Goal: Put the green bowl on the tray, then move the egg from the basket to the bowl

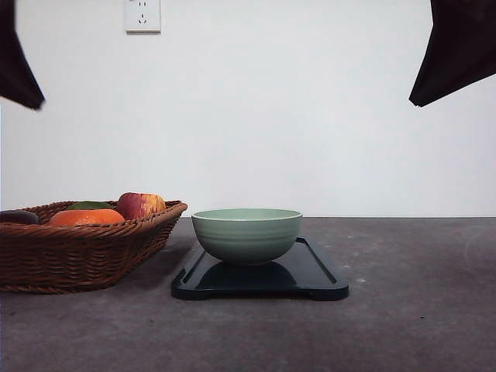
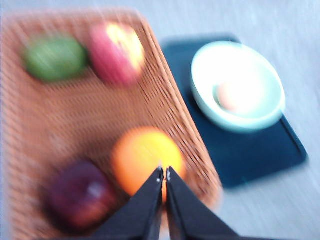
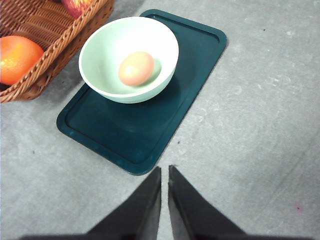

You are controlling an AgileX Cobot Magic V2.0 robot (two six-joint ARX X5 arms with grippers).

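Note:
The green bowl (image 1: 246,234) stands on the dark tray (image 1: 310,273) in the middle of the table. A pale brown egg (image 3: 136,68) lies inside the bowl (image 3: 129,59), and it shows blurred in the left wrist view too, egg (image 2: 231,95). The wicker basket (image 1: 77,252) sits left of the tray (image 3: 150,125) with a small gap between them. My left gripper (image 2: 164,174) hangs shut above the basket (image 2: 75,120), over an orange. My right gripper (image 3: 164,170) is shut and empty above the bare table beside the tray's near end.
In the basket lie an orange (image 2: 145,159), a dark red fruit (image 2: 80,195), a red-yellow apple (image 2: 117,52) and a green fruit (image 2: 54,57). Grey tabletop (image 1: 418,310) stretches right of the tray. A white wall with a socket (image 1: 142,15) stands behind.

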